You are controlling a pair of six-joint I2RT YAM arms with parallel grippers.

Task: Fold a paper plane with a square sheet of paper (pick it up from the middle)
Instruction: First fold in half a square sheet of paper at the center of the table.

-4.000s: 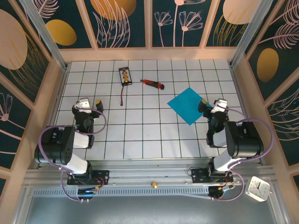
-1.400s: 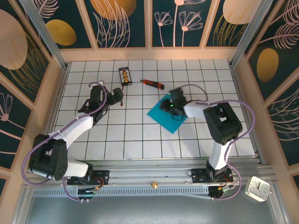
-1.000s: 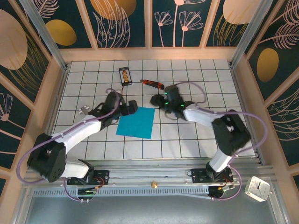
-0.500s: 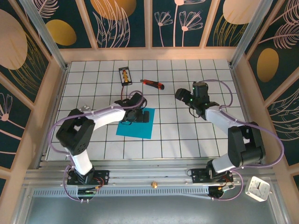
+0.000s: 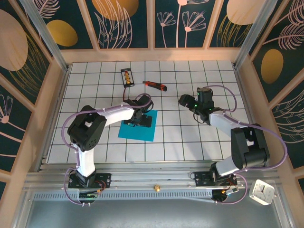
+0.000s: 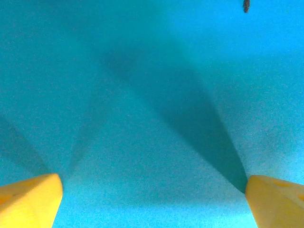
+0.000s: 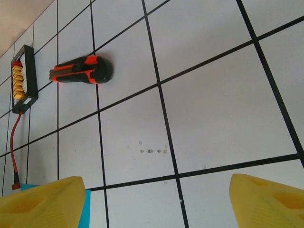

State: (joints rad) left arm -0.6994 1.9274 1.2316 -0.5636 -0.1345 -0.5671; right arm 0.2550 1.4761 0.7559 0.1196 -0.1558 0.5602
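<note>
White tiles with black grid lines cover the table [image 5: 190, 142], boxed in by dark teal walls [image 5: 190, 21] painted with gold discs and pale flower outlines. Just off the table's middle, toward 7 o'clock, the square sheet of paper [image 5: 137, 133] lies flat and unfolded, its edges slightly askew to the grid.

The left gripper [image 5: 141, 119] reaches in from 9 o'clock and sits over the sheet's far half. In the left wrist view the cyan paper [image 6: 152, 95] spreads edge to edge, and the left gripper [image 6: 152, 204] has its yellow fingertips [image 6: 28, 199] splayed wide at the lower corners, each casting a shadow on the sheet; nothing is pinched between them.

The right gripper [image 5: 183, 100] hangs at 2 o'clock of the middle, well apart from the sheet, pointing toward 9 o'clock. In its own wrist view the right gripper [image 7: 154, 202] is spread wide and empty over bare tiles, with a corner of the paper [image 7: 87, 211] peeking in at 7 o'clock.

At 12 o'clock of the middle rests a red-and-black utility knife [image 5: 155, 85] [image 7: 80, 70]. At 11 o'clock lies a black holder [image 5: 127, 77] [image 7: 23, 78] with a row of yellow pieces, a red cable [image 5: 124, 98] trailing from it toward the sheet. A small white clock [image 5: 261, 191] sits off the table at 5 o'clock
</note>
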